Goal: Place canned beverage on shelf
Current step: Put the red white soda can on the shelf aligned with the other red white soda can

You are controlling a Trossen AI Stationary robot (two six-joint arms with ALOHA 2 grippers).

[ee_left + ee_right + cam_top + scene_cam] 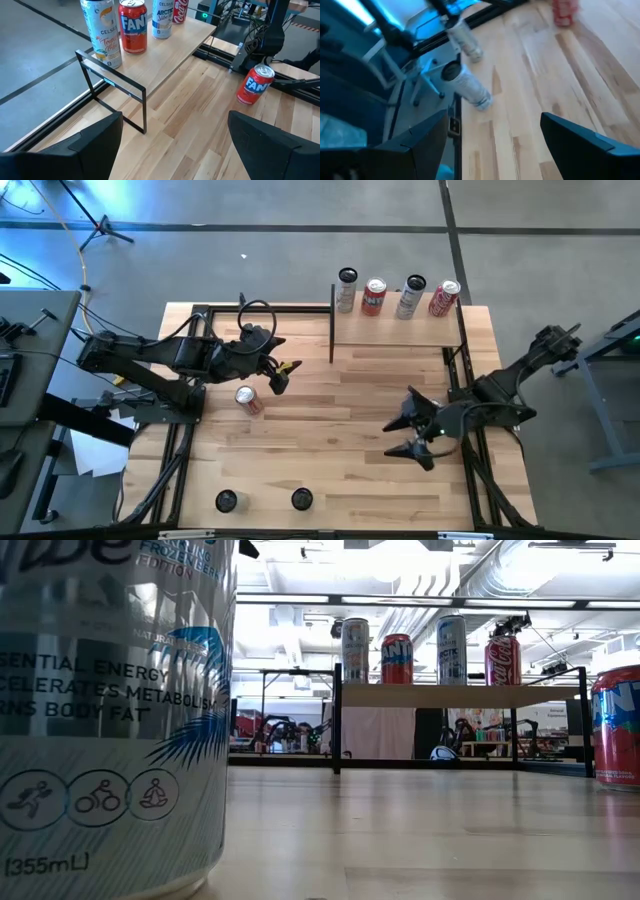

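Note:
The shelf (400, 330) (460, 695) (170, 55) stands at the table's far edge with several upright cans on its board, among them a red Fanta can (132, 27) and a Coke can (444, 298). Another red Fanta can (255, 84) (615, 735) stands on the table toward the right side; the high view does not show it. A red can (248, 400) is on the table just near-side of my left gripper (283, 375) (175, 145), which hangs open and holds nothing. My right gripper (395, 435) (492, 150) hovers open over the right part of the table, also holding nothing.
Two silver cans (226, 500) (301, 499) (470, 90) stand near the table's near edge; one fills the left of the low view (110, 720). Black frame rails (455, 370) run along the table's sides. Bare planks (340, 420) lie between the arms.

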